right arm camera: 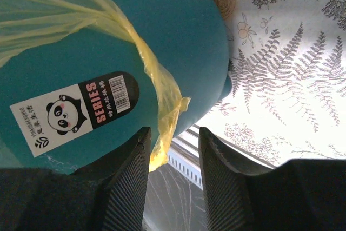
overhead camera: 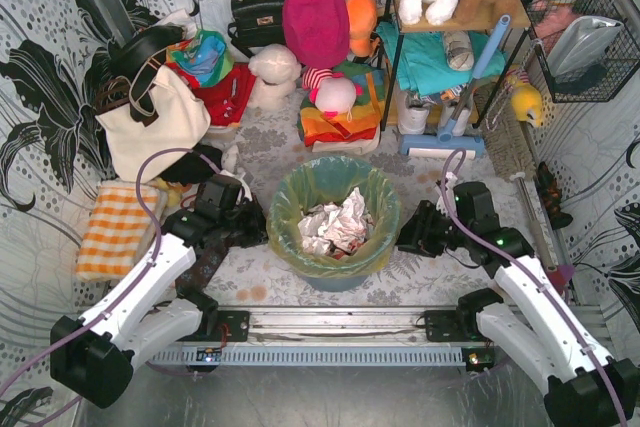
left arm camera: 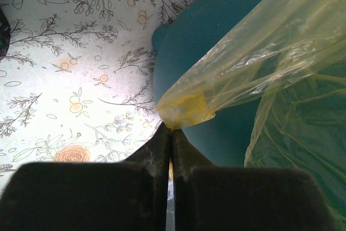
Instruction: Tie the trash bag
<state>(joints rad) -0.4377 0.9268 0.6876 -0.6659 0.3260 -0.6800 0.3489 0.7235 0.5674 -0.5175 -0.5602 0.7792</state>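
Observation:
The yellow-green trash bag (overhead camera: 372, 209) lines the teal round bin (overhead camera: 335, 277) at the table's middle, with crumpled paper (overhead camera: 335, 225) inside. My left gripper (left arm camera: 172, 132) is at the bin's left side, shut on a bunched yellow corner of the bag (left arm camera: 186, 106), which stretches taut to the right. My right gripper (right arm camera: 174, 139) is at the bin's right side with its jaws open. A loose yellow flap of the bag (right arm camera: 165, 113) hangs down between them, close to the left finger (right arm camera: 130, 171). The bin's panda label (right arm camera: 75, 112) shows beside it.
A white tote bag (overhead camera: 155, 127) and an orange checked cloth (overhead camera: 115, 230) lie at the left. Toys, bags and clothes crowd the back, with a shelf (overhead camera: 445, 27) at the back right. A metal rail (overhead camera: 340, 325) runs along the near edge.

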